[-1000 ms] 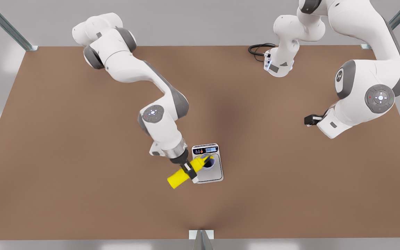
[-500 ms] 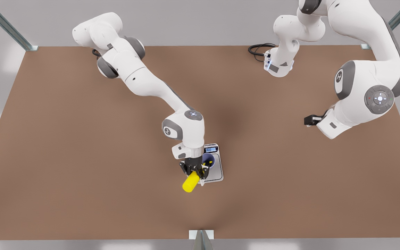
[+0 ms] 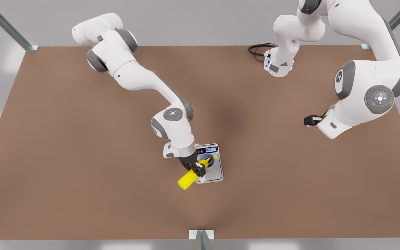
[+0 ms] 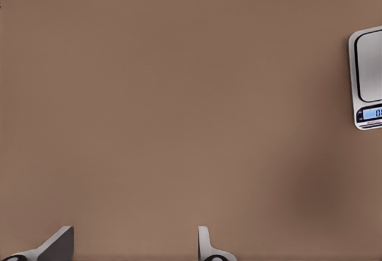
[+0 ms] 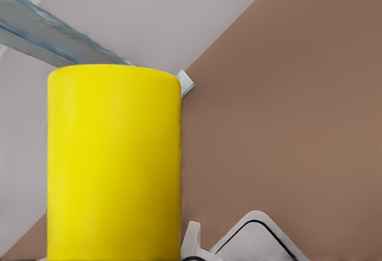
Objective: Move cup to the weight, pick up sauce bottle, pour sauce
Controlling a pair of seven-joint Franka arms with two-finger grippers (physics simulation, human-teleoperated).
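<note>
From the front view, a big brown desk (image 3: 82, 166) fills the room, with grey walls around it and metal posts at its far corners. A black cable (image 3: 257, 49) lies by the far edge. The weight (image 3: 215, 170) sits near the middle of the desk. The cup (image 3: 207, 162) stands on its plate. The right tool (image 3: 196, 169) is clamped around the sauce bottle (image 3: 187, 180). The bottle is tipped, with its yellow tip over the cup and its flat end sticking out toward the near edge. The other arm waits well apart, near the edge on the front view's right, and its left tool (image 3: 309, 120) hangs over bare desk. Whether it is open is hard to tell from here.

In the left wrist view, two spread fingers (image 4: 209, 246) with nothing between them hang over plain brown desk. The weight (image 4: 365, 76) shows far off, with its blue display lit.

In the right wrist view, the yellow sauce bottle (image 5: 113, 165) is very close. Behind it are the brown desk, a grey wall, a metal post and a corner of the weight (image 5: 262, 243).
</note>
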